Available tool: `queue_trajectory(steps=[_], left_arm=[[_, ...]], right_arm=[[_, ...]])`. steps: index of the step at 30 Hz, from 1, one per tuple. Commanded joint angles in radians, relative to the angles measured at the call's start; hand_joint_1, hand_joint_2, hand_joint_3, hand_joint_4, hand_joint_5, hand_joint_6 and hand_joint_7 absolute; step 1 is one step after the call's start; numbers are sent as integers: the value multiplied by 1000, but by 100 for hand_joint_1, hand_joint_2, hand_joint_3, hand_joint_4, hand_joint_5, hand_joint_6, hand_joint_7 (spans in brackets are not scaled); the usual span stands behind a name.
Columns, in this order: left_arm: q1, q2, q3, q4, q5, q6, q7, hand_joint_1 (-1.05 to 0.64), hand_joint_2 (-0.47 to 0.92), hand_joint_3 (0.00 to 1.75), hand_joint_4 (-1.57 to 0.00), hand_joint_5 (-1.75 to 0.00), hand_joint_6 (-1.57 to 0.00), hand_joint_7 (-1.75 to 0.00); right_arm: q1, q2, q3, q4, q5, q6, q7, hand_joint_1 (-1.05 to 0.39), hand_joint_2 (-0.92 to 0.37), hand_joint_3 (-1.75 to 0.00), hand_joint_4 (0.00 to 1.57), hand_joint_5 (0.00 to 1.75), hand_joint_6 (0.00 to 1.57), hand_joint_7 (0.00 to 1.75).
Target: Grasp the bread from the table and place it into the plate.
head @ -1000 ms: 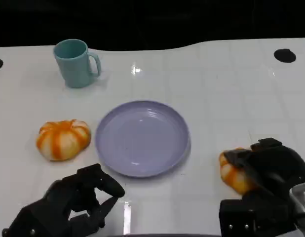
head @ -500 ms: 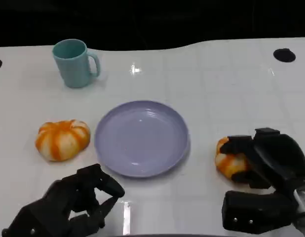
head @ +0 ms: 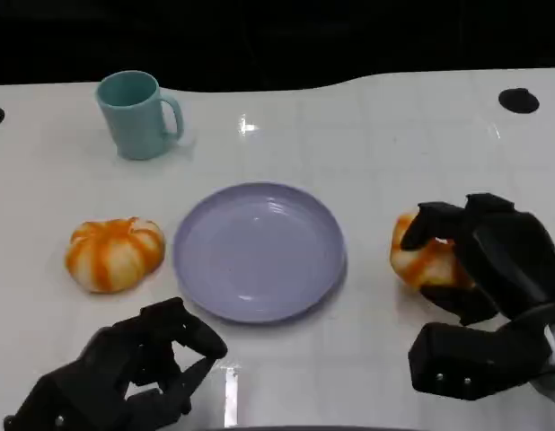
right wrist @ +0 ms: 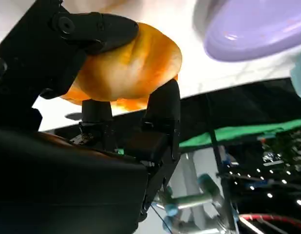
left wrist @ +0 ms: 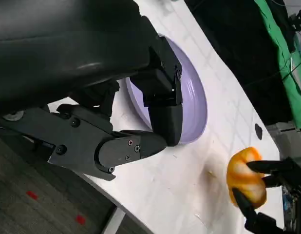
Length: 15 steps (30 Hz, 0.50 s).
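My right hand grips an orange-and-white bread roll, lifted off the table to the right of the lavender plate. In the right wrist view the roll sits between the black fingers, with the plate beyond it. A second roll of the same look lies on the table left of the plate. My left hand hovers near the front edge with fingers curled and nothing in them; in its wrist view the hand has the plate and the held roll beyond it.
A teal mug stands at the back left. A black round mark lies at the table's back right corner. The white table ends at a dark edge behind.
My right hand has closed on the roll and raised it, moving it up and slightly toward the plate. The left hand has stayed where it was.
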<state>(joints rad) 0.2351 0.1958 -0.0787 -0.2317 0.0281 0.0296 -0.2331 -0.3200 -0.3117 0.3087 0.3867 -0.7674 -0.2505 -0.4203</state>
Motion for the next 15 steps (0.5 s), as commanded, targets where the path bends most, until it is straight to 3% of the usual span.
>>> queue_trajectory(steps=[1,6,15], left_arm=[[-5,6,1,-1,16,-3,9,-32,86,57,-73,-175,-63,-128],[-2,5,-2,-2,18,-9,7,-30,87,57,-74,-175,-63,-128],[3,6,-5,-11,20,0,9,-31,86,57,-74,-175,-62,-129]], right_arm=[[-29,22,-9,-8,52,-25,11,-5,-30,-129,98,175,78,162],[-66,75,6,2,119,-81,60,-3,-28,-129,99,175,78,168],[-179,211,56,86,133,-89,99,-10,-27,-136,101,175,75,172]])
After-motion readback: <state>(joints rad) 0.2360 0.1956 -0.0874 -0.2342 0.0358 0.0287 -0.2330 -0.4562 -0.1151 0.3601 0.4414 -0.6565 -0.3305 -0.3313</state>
